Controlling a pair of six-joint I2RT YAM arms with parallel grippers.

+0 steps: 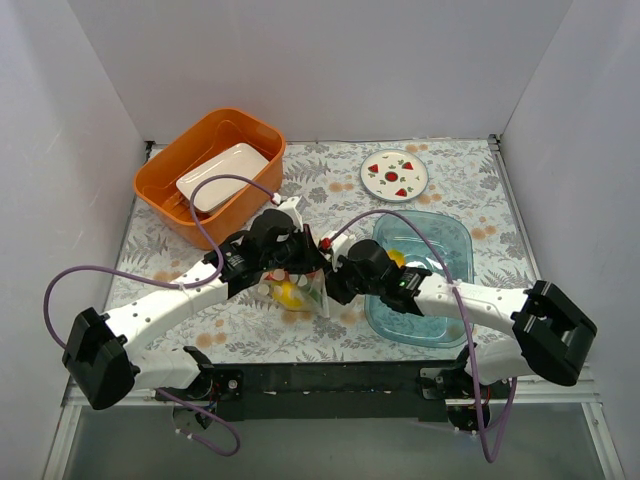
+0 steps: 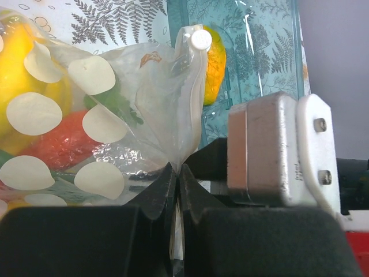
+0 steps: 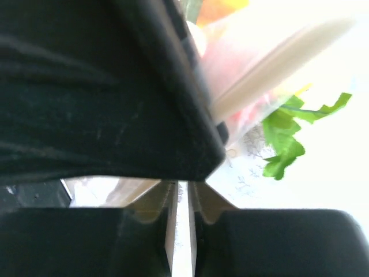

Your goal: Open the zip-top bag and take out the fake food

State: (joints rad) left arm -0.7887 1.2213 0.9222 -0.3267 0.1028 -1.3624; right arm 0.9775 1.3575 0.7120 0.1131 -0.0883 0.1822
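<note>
We see a desk point(image 1: 330, 185) covered in a fern print. At its far left stands an orange bin point(image 1: 160, 192) holding a white dish point(image 1: 225, 175). A strawberry-printed plate point(image 1: 394, 175) lies far right, with a clear blue tray point(image 1: 458, 248) nearer.

A robotics lab test cell: plain white panel walls point(image 1: 350, 60) box in a table point(image 1: 330, 185) on three sides. The left arm point(image 1: 170, 303) and right arm point(image 1: 482, 305) (both trailing purple cables point(image 1: 60, 285)) are bolted to a black rail point(image 1: 330, 378) at its near edge.
</note>
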